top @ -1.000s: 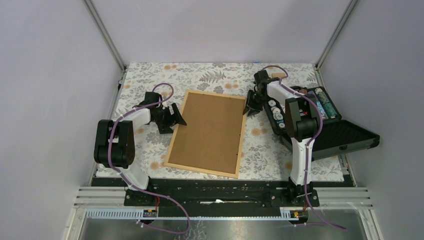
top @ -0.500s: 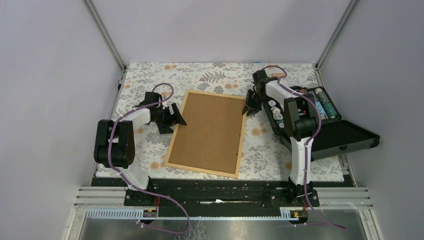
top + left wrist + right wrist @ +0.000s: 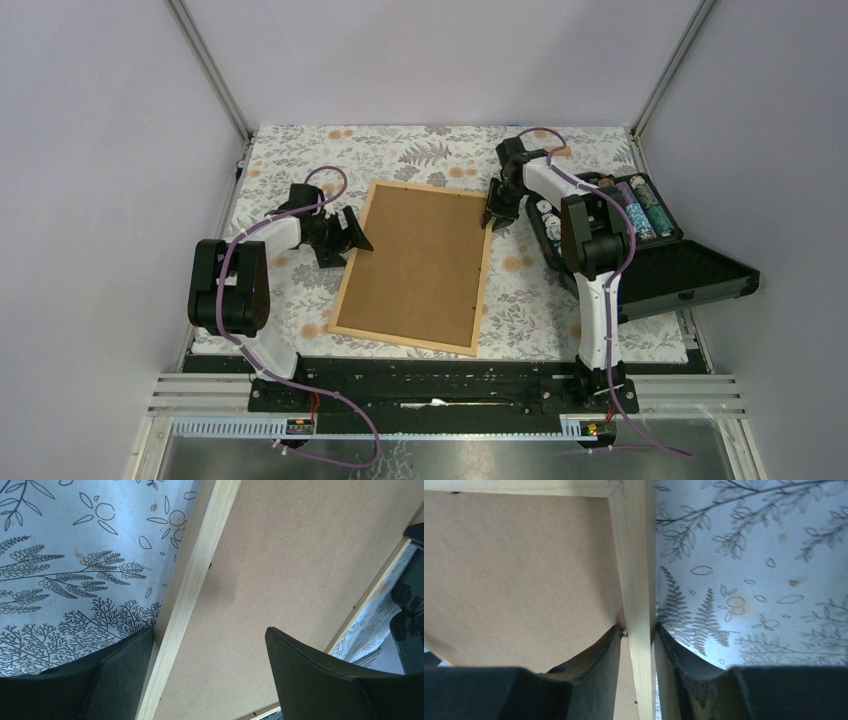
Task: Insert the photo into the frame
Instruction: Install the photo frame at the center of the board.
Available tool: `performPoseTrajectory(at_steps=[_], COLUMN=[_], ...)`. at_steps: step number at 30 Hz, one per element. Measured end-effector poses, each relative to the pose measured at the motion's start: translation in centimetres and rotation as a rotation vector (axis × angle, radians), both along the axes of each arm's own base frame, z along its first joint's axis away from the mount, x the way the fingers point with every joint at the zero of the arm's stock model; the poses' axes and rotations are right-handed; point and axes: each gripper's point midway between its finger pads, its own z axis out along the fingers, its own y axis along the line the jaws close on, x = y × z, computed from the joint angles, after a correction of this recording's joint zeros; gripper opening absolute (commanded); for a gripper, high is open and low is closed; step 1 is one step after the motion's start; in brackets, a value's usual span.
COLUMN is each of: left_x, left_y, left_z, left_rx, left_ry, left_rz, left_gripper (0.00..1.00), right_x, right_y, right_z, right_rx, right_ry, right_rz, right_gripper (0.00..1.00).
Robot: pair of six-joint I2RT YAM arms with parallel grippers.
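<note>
The right gripper [image 3: 497, 215] is pinching the frame [image 3: 403, 342] at its right rail, just short of the far right corner, while the left gripper [image 3: 352, 238] is standing wide open at the frame's left rail, holding nothing. From the top view the frame is lying flat and face down on the bench [image 3: 430, 150], its brown backing board [image 3: 415, 262] filling the opening. The photo is not showing anywhere, and whether it is lying under the board I cannot tell. A black case [image 3: 650, 260] is lying open to the right of the frame, close behind the right arm. In the left wrist view the left gripper [image 3: 207, 632] is straddling the left rail [image 3: 187, 580], one finger over the bench cloth and one over the board [image 3: 290, 570], apart from both. In the right wrist view the right gripper [image 3: 638, 630] is closing narrowly on the rail [image 3: 634, 555], both fingers touching the wood. To lift or steady the frame well, the pinch should be staying square on the rail and the left side should be closing on wood, not board. Open room is lying beyond the frame's far edge and to its left. The case is crowding its right side.
</note>
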Motion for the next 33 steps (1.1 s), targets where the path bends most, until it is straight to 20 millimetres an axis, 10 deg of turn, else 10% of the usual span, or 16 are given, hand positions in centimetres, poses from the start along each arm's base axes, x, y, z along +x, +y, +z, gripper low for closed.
performPoseTrajectory(at_steps=[7,33], left_x=[-0.1,-0.1], left_y=[0.4,0.4], left_z=[-0.1,-0.1], left_rx=[0.003,0.003], left_ry=[0.011,0.011], left_rz=[0.013,0.012], left_gripper=[0.88,0.88], right_x=[1.6,1.4], right_y=[2.1,0.1], right_z=[1.0,0.8], right_rx=[0.123,0.063], right_ry=[-0.059,-0.077], right_rz=[0.018,0.055], right_gripper=[0.53,0.35])
